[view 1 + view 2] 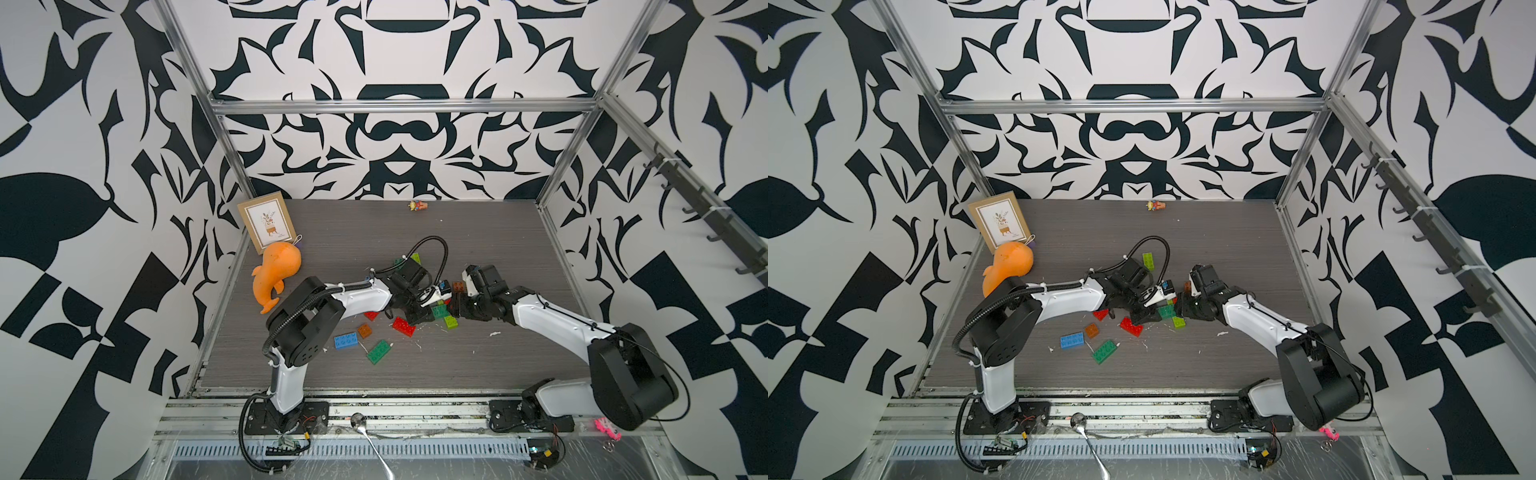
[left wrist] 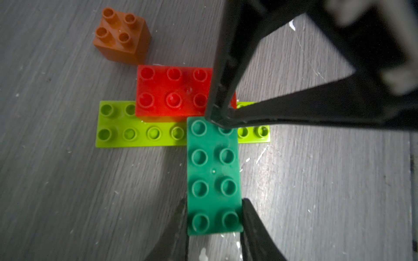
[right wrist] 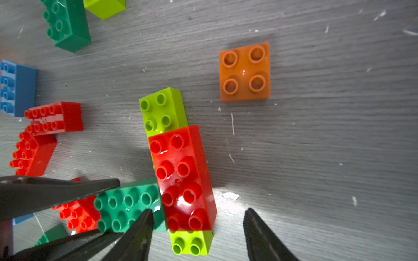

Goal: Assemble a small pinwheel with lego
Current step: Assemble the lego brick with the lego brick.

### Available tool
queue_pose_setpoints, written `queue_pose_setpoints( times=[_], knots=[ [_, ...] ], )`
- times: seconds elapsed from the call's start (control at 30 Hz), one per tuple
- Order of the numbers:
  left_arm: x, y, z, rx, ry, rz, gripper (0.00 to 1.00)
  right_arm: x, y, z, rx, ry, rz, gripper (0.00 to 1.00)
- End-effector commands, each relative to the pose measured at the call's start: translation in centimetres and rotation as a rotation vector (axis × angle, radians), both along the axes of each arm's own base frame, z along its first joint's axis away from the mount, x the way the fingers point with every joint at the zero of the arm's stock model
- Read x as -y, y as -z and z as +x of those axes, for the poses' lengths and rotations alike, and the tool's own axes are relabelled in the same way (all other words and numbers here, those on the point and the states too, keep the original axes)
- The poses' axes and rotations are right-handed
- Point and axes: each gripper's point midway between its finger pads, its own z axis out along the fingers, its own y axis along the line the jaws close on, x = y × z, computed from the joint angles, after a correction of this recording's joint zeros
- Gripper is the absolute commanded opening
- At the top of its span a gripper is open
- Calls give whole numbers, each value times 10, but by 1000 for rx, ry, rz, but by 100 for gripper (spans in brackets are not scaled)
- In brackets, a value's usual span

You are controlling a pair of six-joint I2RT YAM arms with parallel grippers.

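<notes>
Our left gripper (image 2: 214, 203) clamps one end of a dark green oblong plastic brick (image 2: 212, 167) seated on a lime studded brick (image 2: 135, 133). Our right gripper (image 3: 198, 212) straddles the adjoining red oblong brick (image 3: 181, 171), jaws apart. An uneven squeeze could, we judge, twist these bricks apart.

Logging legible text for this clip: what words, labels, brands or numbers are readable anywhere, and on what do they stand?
No text can be read in any view.
Framed picture: a short line of print under the plant drawing, too small to read.
Stacked red brick and dark green brick: no lettering can be made out on their studs, even in the close wrist views.
</notes>
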Motion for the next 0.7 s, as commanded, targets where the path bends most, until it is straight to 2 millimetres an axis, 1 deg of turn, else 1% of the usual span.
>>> queue_pose_setpoints(
  times=[0.0, 0.13, 0.2, 0.27, 0.33, 0.57, 0.67],
  knots=[
    [6, -5, 2, -11, 4, -25, 30, 32, 32, -20, -97, 79, -144, 63],
    [7, -3, 6, 1, -12, -29, 33, 32, 40, -25, -129, 93, -138, 61],
    [8, -4, 8, 11, -22, -38, 35, 37, 44, -26, -148, 112, -167, 59],
    [8, -5, 10, 16, -26, -41, 37, 34, 45, -27, -162, 106, -157, 58],
    [9, -5, 11, 22, -30, -44, 39, 34, 48, -27, -168, 124, -152, 55],
    [8, -1, 17, 41, -43, -25, 45, 34, 55, -28, -187, 131, -157, 54],
    [9, -2, 18, 50, -46, -30, 47, 32, 57, -28, -191, 132, -144, 53]
  ],
)
